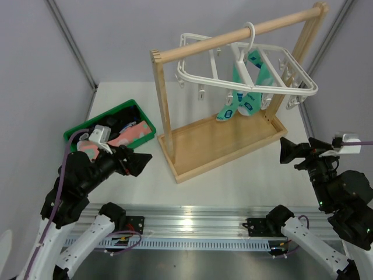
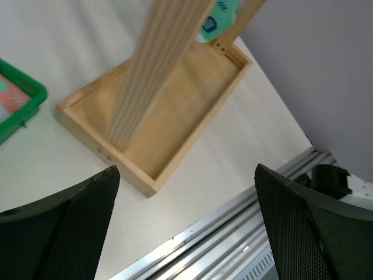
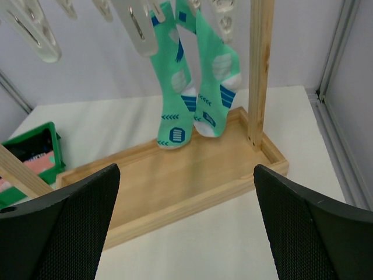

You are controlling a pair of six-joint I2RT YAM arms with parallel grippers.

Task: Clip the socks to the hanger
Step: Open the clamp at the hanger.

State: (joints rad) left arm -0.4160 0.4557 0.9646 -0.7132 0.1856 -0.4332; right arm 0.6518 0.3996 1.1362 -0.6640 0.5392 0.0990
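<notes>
Top external view: on the table [image 1: 245, 175] stands the wooden rack [image 1: 221, 146]. The white hanger [image 1: 291, 79] hooks over its rod and carries only a teal pair [image 1: 247, 99] on its right side; the clips on its left look free. The green tray [image 1: 93, 122] sits far left, holding the salmon-pink sock [image 1: 133, 135] along its right side, with the black socks [image 1: 125, 119] just beyond it.

The step in hand is probably fetching a sock from the tray. To do it well, the left tool [image 1: 135, 163] should turn back over the tray and take the pink sock by one end only. That leaves a length of sock to hang free for a clip to bite. It should lift straight up so the black pair is not dragged along.

The left tool's fingers [image 2: 64, 233] are spread wide and hold nothing. It sits just near and right of the tray, so the pink sock lies close by, on its far-left side. Its camera faces the rack base, not the socks. The right tool [image 1: 289, 150] is also spread wide and empty, well apart on the right, near the rack's right post.
</notes>
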